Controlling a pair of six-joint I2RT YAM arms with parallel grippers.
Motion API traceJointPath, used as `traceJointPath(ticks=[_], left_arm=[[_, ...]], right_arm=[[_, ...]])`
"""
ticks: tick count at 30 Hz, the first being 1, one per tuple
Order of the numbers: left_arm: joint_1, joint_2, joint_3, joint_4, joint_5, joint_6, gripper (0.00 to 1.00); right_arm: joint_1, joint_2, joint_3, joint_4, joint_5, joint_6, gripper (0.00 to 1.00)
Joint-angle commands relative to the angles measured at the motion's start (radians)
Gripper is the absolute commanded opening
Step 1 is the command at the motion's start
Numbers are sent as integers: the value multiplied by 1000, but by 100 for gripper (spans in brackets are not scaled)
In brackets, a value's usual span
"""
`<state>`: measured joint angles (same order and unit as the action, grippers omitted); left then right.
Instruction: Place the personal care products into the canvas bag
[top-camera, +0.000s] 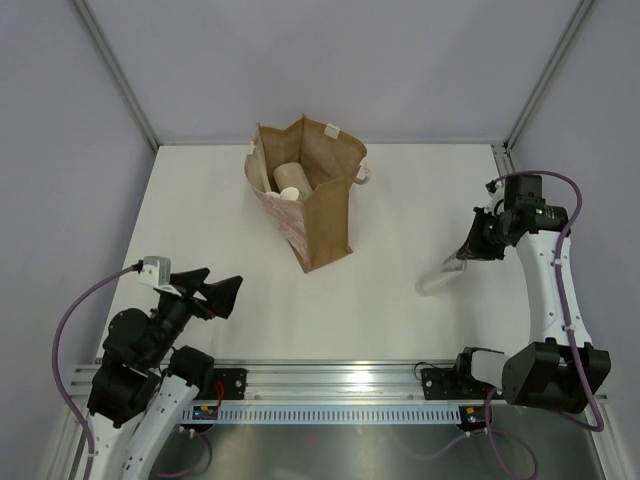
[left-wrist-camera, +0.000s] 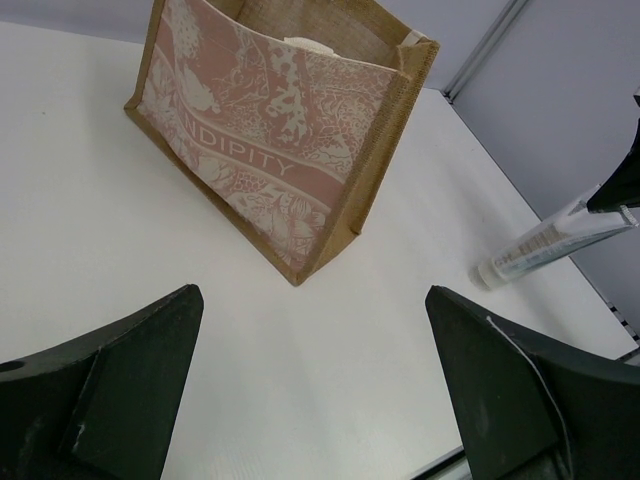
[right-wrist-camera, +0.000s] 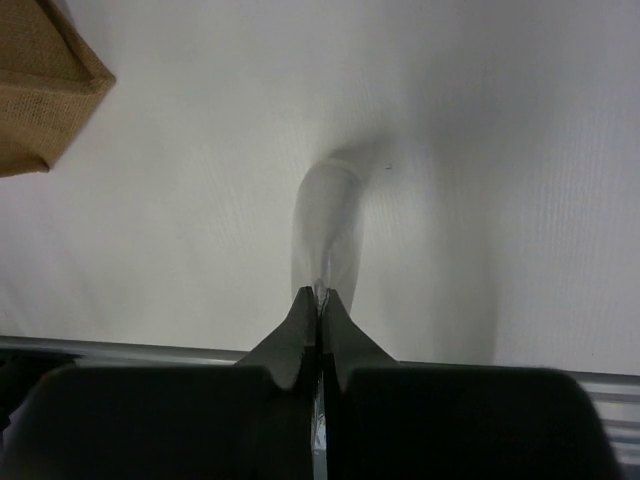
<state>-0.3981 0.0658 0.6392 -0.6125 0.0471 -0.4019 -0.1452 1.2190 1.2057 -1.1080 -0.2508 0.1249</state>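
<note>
The canvas bag stands upright at the table's far middle, its pink patterned side facing my left wrist view. A cream cylinder lies inside it. My right gripper is shut on the flat end of the thin clear tube, which slants down to the table at the right. In the right wrist view the fingertips pinch the blurred tube. The tube also shows in the left wrist view. My left gripper is open and empty, near the front left, apart from the bag. Other products show inside the bag.
The table's aluminium rail runs along the near edge between the arm bases. Grey walls and corner posts enclose the far side. A corner of the bag shows at the upper left of the right wrist view.
</note>
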Motion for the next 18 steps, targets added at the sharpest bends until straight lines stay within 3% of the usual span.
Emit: traceJointPath(ticks=[1,11,18], left_arm=[[2,-8,20,8,25,-15,99],[2,0,37,7,62,-17,99],[2,14,62,3,69,-11,99]], right_arm=[[-5,-23,86,-10,-145,-59,0],[-5,72,303,-30,-518,-154,0],[81,258,702,60,-660,-38,0]])
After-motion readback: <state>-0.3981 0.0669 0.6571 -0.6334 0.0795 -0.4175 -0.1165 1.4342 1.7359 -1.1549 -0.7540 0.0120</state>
